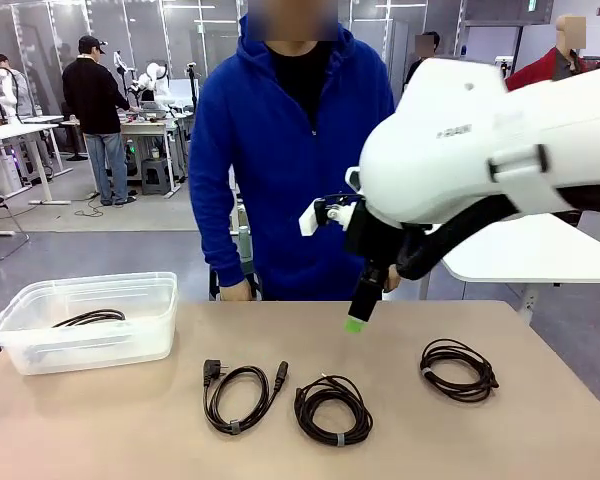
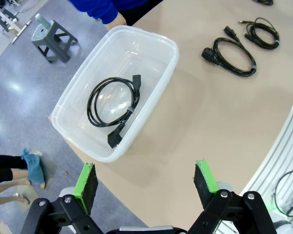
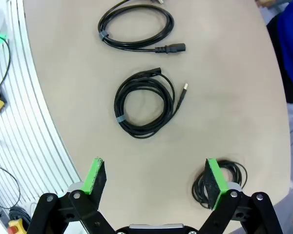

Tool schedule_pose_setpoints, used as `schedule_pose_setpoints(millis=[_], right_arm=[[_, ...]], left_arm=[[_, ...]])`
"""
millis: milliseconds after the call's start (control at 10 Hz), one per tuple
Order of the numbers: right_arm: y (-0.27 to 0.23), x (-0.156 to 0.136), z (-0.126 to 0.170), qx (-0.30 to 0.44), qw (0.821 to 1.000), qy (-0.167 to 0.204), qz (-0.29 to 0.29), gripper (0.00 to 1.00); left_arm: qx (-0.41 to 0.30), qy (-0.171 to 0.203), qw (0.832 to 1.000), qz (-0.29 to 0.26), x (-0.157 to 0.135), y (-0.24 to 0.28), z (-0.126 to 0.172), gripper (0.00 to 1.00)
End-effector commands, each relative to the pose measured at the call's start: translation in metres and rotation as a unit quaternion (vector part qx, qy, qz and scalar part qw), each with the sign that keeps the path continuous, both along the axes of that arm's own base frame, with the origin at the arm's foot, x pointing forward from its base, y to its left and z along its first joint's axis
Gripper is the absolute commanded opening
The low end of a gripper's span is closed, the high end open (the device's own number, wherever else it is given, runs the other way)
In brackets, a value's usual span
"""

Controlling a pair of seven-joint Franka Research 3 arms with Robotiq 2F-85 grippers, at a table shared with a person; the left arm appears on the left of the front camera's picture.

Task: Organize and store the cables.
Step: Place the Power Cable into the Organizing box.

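Three black cables lie in a row on the tan table: a power cord coil [image 1: 235, 428] at the left, a banded coil [image 1: 302, 405] in the middle and a third coil [image 1: 426, 365] at the right. Another coiled cable [image 2: 112, 105] rests inside the clear plastic bin [image 2: 171, 46]. My right gripper [image 1: 356, 318] hangs open above the table, over the gap between the middle coil [image 3: 136, 130] and the right coil [image 3: 237, 170], holding nothing. The power cord [image 3: 132, 46] lies farther off. My left gripper [image 2: 146, 185] is open and empty, high above the table beside the bin.
A person in a blue hoodie [image 1: 280, 150] stands at the far edge of the table, hands low by the edge. The bin [image 1: 85, 320] sits at the table's left end. Bare tabletop lies between the bin and the power cord [image 2: 232, 53].
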State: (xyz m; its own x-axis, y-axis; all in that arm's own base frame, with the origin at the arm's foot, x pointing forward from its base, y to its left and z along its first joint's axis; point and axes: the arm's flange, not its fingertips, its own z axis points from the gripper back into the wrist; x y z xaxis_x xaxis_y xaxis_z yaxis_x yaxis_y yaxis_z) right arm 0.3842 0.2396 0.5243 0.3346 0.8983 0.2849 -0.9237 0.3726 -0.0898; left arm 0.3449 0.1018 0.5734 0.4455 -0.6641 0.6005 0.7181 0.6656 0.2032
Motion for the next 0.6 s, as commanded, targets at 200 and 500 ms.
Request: schedule_pose_setpoints(millis=[200,500], right_arm=[[-0.062,-0.024,0.01,0.049,0.998,-0.031,-0.037,1.0],[-0.117,-0.044,0.023,0.109,0.993,-0.039,-0.031,1.0]], left_arm=[[0.006,0.001,1.0,0.01,-0.001,-0.002,0.001,1.0],[0.006,0.001,1.0,0.01,-0.001,-0.002,0.001,1.0]])
